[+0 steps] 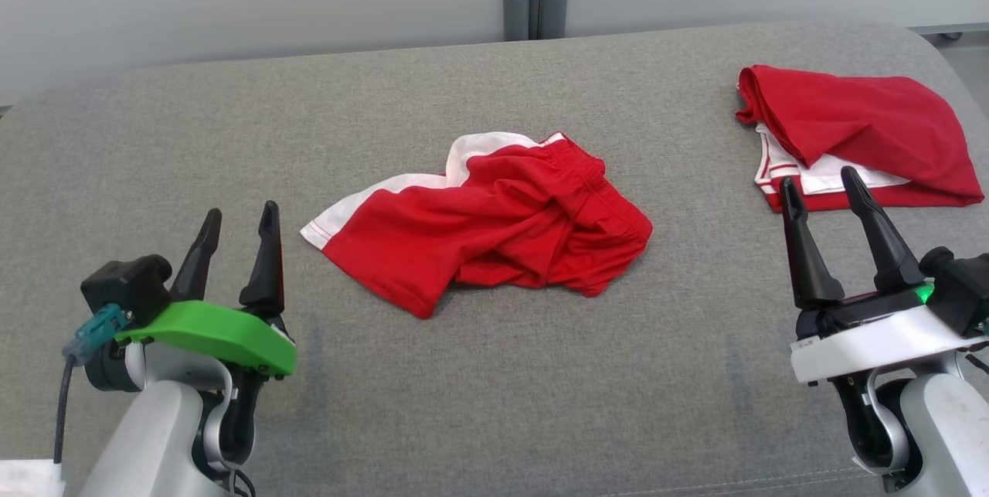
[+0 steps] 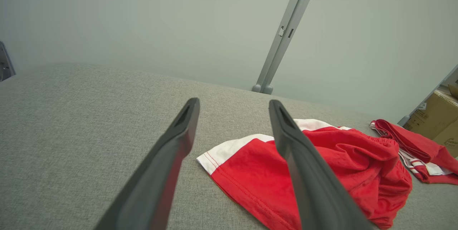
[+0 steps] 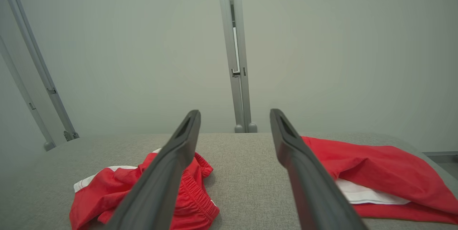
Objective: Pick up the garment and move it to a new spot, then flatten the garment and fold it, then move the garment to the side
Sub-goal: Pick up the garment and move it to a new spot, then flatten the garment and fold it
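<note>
Crumpled shorts (image 1: 494, 226) lie on tabletop (image 1: 494, 404); left gripper (image 1: 241, 209), right gripper (image 1: 817, 178) wide open, empty; every step ahead.

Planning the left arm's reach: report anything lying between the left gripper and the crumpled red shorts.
Nothing visible does. Only bare grey surface lies between the open left gripper and the shorts. The other red garment lies off to the right, by the right gripper.

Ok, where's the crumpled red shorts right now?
In the head view, the crumpled shorts lie centred on the grey surface, left of the other red garment.
</note>
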### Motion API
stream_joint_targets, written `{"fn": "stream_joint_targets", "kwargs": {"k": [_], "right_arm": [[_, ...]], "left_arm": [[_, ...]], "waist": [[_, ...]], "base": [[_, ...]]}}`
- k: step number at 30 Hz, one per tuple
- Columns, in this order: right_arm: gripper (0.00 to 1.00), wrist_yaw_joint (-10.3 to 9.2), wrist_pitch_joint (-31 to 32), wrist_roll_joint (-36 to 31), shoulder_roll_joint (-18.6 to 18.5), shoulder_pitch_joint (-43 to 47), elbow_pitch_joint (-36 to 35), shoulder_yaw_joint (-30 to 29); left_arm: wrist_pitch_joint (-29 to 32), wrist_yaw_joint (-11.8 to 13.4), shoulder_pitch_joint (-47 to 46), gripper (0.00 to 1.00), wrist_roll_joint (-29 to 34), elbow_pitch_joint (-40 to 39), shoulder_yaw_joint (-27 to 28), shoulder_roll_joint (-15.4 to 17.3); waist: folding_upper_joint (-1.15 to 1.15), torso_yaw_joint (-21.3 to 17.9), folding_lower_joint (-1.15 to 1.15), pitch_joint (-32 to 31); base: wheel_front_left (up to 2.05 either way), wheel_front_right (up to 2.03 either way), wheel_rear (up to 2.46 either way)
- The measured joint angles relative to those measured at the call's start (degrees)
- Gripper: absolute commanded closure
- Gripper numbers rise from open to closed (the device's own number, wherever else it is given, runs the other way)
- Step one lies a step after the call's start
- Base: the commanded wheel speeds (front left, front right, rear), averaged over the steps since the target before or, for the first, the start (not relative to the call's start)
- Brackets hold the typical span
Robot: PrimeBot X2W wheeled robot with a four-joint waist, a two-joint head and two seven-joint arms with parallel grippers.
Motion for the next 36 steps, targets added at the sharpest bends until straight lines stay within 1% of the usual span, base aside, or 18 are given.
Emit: {"fn": "stream_joint_targets", "kwargs": {"k": [6, 8, 11, 28, 32, 36], "right_arm": [[0.0, -0.25, 0.0, 0.03, 0.11, 0.94, -0.09, -0.41], [0.0, -0.66, 0.0, 0.37, 0.11, 1.02, -0.1, -1.07], [0.0, -0.66, 0.0, 0.41, 0.07, 1.02, -0.12, -1.15], [0.0, -0.46, 0.14, 1.13, 0.09, 1.06, -0.31, -0.42], [0.0, 0.91, 3.55, 2.94, 0.16, 0.77, 0.34, 0.91], [0.0, 1.49, 7.84, 6.22, 1.37, -1.64, 1.83, 1.65]], "left_arm": [[-0.66, 0.54, 3.69, 0.0, 2.09, -2.12, -0.38, 0.16], [-0.67, 0.63, 4.54, 0.0, 2.12, -2.35, -0.56, 0.01], [-0.75, 1.12, 5.2, 0.0, 2.13, -3.71, -0.32, 0.04], [-1.14, 1.92, 8.08, 0.0, 3.33, -8.16, -0.13, 0.23], [0.26, 1.92, 8.17, 0.0, 3.33, -9.72, -0.53, 0.36], [1.99, 1.92, 7.98, 0.0, 3.33, -10.99, -1.9, 0.42]], "waist": [[0.0, 0.29, 0.0, -0.2], [0.0, 0.5, 0.0, -0.25], [0.0, 0.78, 0.0, -0.37], [0.0, 1.02, 0.0, -0.29], [0.0, 1.02, 0.0, 0.53], [0.0, 1.14, 0.0, 1.97]], "base": [[0.0, 0.0, 0.0], [0.0, 0.0, 0.0], [0.0, 0.0, 0.0], [0.0, 0.0, 0.0], [0.0, 0.0, 0.0], [0.0, 0.0, 0.0]]}}
